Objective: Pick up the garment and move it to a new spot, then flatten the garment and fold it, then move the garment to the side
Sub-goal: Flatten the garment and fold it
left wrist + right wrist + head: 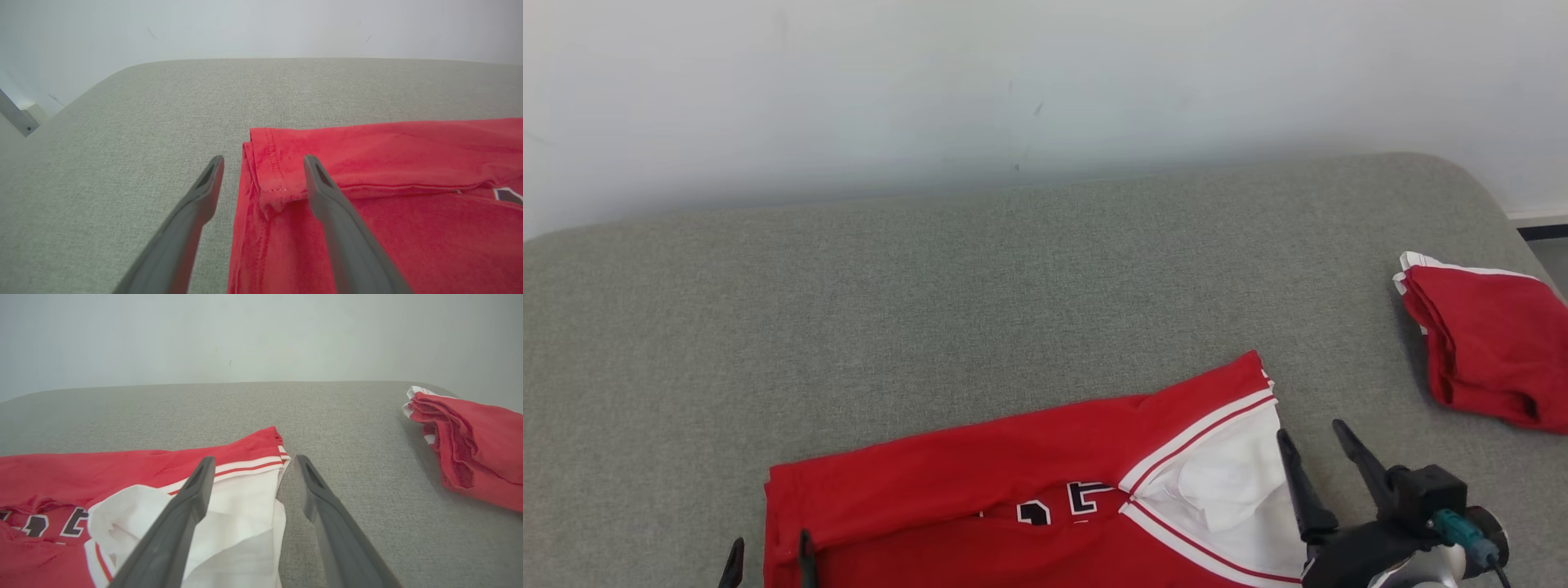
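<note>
Red jersey (980, 482) lies part-folded at near edge of grey pad (931, 286). L gripper (263, 161) jaws wide, straddling hem corner. R gripper (1311, 437) jaws wide, empty, by white end. Other red garment (1486, 343) far right.

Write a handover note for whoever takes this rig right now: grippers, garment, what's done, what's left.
Left gripper: open, holding nothing, one finger on each side of the hem edge of the red jersey.
Right gripper: open, holding nothing, at the jersey's white-trimmed end.
The jersey lies flat on the grey padded surface, its far long edge folded over the front. A second red garment sits folded at the right.
Done: placed, flattened, first fold apparently in.
Left: finish folding, then move the jersey aside.
</note>
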Available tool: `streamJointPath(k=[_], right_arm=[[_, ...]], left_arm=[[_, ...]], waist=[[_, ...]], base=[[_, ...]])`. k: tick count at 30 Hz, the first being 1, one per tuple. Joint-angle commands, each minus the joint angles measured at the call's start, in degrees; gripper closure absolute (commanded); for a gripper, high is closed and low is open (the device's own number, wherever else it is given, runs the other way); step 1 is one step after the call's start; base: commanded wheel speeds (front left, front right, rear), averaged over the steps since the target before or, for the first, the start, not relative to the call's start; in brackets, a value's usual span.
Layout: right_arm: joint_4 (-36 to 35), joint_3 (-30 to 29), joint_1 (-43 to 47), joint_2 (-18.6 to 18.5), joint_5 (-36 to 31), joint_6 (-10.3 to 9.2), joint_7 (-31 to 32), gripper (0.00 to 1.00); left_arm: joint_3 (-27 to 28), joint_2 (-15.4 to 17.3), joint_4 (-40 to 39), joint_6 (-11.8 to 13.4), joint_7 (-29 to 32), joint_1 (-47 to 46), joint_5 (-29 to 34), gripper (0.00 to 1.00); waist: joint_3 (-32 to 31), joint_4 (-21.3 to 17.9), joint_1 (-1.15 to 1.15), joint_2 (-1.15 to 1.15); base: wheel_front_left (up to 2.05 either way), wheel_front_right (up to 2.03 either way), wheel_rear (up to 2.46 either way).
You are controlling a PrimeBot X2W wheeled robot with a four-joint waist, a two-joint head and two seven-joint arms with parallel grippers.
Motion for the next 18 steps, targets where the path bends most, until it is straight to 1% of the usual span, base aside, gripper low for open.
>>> streamJointPath(k=[1,5,7,11,14,18], right_arm=[[0.6,-1.7,-1.1,0.3,0.1,-0.16,0.2,0.00],[2.9,-4.5,-2.9,0.7,-0.4,-0.16,2.1,0.00],[4.2,-5.6,-4.3,1.2,0.4,-0.16,2.6,0.00],[7.7,-6.4,-6.6,1.6,-0.2,-0.16,3.8,0.00],[11.1,-5.7,-8.1,2.1,0.1,-0.16,5.6,0.00],[14.2,-4.2,-8.5,1.8,1.4,-0.16,7.0,0.00]], left_arm=[[-0.1,0.0,-0.1,0.1,-0.2,-0.6,0.1,0.00],[-0.4,0.0,0.2,0.2,-0.2,-0.9,0.1,0.00],[-0.7,0.0,0.3,0.0,-0.2,-1.0,0.2,0.00],[-1.3,0.0,0.7,-0.2,-0.2,-1.8,0.3,0.00],[-1.9,0.0,0.9,-0.2,-0.2,-2.2,0.4,0.00],[-2.5,0.0,1.2,-0.2,-0.2,-2.6,0.6,0.00]], waist=[[0.4,0.2,0.00,0.00],[0.8,0.3,0.00,0.00],[1.1,0.4,0.00,0.00],[1.6,0.5,0.00,0.00],[2.1,0.9,0.00,0.00],[2.4,1.6,0.00,0.00]], base=[[0.00,0.00,0.00],[0.00,0.00,0.00],[0.00,0.00,0.00],[0.00,0.00,0.00],[0.00,0.00,0.00],[0.00,0.00,0.00]])
